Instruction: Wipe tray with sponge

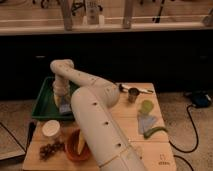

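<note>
The dark green tray lies at the table's left rear. My arm rises from the bottom centre, bends at an elbow over the tray's back edge, and comes down into the tray. The gripper hangs low over the tray's right half. Directly beneath it is the sponge, a small pale blue block on the tray floor near the front right corner. The wrist hides how the gripper meets the sponge.
A white round cup, an orange bowl and a dark clump sit at the front left. A metal cup, a green cup, a light blue cloth and a green vegetable lie on the right. A cable trails on the floor.
</note>
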You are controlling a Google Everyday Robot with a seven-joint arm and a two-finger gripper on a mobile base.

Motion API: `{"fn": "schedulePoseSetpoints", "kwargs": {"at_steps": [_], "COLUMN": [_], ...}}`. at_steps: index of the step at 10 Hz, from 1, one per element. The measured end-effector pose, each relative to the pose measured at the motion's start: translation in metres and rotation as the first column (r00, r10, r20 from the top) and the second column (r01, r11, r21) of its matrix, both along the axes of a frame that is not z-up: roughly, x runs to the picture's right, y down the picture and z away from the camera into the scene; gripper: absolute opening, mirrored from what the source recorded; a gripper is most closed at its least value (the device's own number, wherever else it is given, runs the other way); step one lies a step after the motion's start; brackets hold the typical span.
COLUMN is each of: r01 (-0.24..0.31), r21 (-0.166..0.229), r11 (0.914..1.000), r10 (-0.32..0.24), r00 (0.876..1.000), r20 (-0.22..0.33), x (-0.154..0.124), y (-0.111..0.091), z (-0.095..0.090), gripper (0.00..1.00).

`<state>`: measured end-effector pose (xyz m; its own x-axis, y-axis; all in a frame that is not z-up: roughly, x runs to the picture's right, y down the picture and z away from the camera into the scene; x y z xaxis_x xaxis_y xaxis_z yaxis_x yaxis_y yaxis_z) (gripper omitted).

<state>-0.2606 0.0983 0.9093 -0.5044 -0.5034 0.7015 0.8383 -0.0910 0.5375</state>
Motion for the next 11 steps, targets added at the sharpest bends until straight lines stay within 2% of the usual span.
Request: {"fn": "schedulePoseSetpoints", "kwargs": {"at_steps": [2, 5, 8, 11], "r01": [-0.039, -0.08, -0.104, -0.121], "r21": [0.025, 0.052, 0.052, 0.039], "r11": [0.9989, 0.9955, 0.9932, 0.9919], "r10": [0.04, 0.081, 0.103, 0.115], "r00": [0.999, 0.996, 0.994, 0.985], "r20": [-0.031, -0.025, 0.026, 0.126], "x": [0.013, 0.004, -0.007, -0.02], "y": [-0.017, -0.032, -0.035, -0.037], "z": [0.008, 0.013, 0.013, 0.008], "gripper": [0.04, 0.04, 0.04, 0.04]}}
